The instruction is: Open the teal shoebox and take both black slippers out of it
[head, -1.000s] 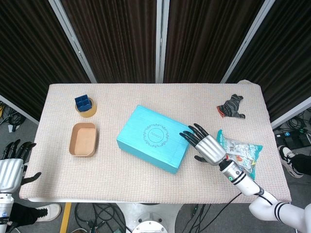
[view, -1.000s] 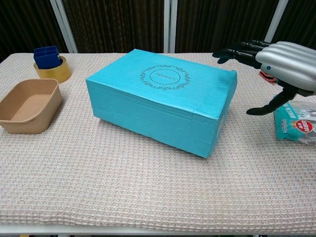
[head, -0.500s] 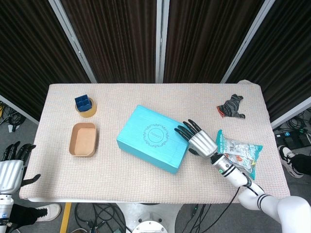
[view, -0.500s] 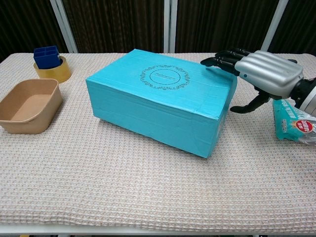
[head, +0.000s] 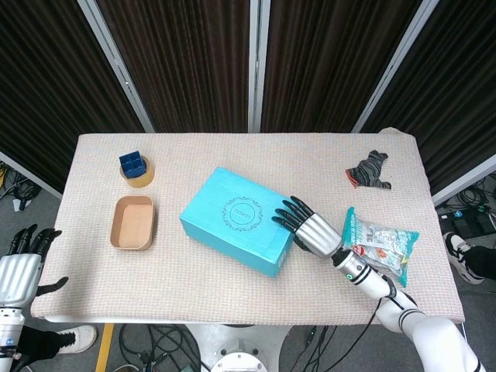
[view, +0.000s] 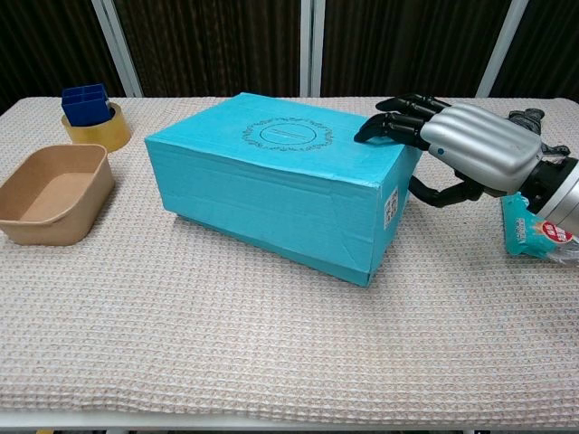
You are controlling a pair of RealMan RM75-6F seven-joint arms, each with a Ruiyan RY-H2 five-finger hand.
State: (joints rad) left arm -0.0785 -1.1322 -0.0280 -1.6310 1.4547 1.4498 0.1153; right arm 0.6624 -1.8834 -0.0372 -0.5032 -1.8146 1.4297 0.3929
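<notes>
The tabletop (head: 232, 291) is seen with the teal shoebox (head: 236, 231) near its middle, shifted and turned slightly toward the brown tray (head: 133, 223) compared with a second ago. The lid is not yet lifted, so the slippers are presumed inside, unseen. The right hand (view: 470, 149) has been brought onto the shoebox's right end, its fingers (view: 391, 127) laid spread over the top edge and the thumb against the side; nothing is lifted. The left hand (head: 17, 267), well left of the shoebox, is open and empty.
</notes>
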